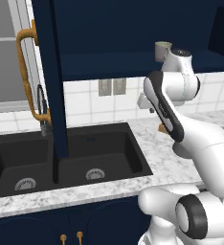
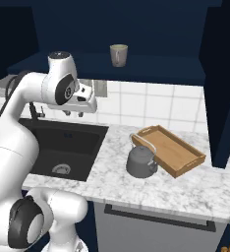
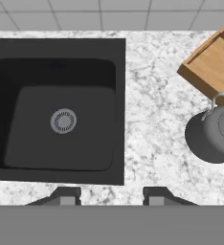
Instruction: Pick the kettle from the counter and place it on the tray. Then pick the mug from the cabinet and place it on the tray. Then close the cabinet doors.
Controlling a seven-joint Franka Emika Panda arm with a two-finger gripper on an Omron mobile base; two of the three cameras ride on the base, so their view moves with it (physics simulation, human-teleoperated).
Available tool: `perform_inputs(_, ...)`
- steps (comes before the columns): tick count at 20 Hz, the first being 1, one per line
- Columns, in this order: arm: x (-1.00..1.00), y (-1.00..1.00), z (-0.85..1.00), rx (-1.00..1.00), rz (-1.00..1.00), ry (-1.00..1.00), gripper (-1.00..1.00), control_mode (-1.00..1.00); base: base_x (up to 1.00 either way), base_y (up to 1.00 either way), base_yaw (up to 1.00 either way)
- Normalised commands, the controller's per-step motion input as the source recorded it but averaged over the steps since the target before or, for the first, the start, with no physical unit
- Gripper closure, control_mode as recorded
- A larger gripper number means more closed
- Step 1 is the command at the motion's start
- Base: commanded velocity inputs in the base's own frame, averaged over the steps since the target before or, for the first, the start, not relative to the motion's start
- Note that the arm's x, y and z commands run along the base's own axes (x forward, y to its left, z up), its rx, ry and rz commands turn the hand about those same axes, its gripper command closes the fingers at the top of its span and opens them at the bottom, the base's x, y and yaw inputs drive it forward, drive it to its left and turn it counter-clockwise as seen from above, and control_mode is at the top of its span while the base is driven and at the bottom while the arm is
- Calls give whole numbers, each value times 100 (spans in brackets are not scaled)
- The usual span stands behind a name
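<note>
We see the hand [image 2: 73, 113] — fingers apart, empty — above the bench's [image 2: 112, 172] sink [image 3: 61, 119], kettle [image 2: 141, 161] off to its right.

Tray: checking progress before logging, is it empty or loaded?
Empty. The tray shows bare wood; the kettle stands beside it on the counter.

Below me lies the white-and-grey speckled marble surface [image 3: 152, 110], with one black sink basin [image 3: 61, 119] and its round metal drain [image 3: 63, 120]. At the right edge the squat dark-grey metal kettle [image 3: 213, 134] stands on that surface, close beside a long side of the light-brown wooden tray [image 3: 214, 64]. My two dark fingertips [image 3: 66, 195] stand apart, nothing between them.
</note>
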Motion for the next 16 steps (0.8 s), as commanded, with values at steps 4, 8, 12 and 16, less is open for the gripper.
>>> perform_inputs(4, 0, -55, -22, 1, -1, 0, -100, -100, 0, 0, 0)
perform_inputs(8, -3, -100, -36, 6, -2, 0, -100, -100, 0, 0, 0)
perform_inputs(12, -3, -96, -23, 8, -6, 0, -100, -100, 0, 0, 0)
perform_inputs(16, 0, -51, -3, 7, -4, 0, -100, -100, 0, 0, 0)
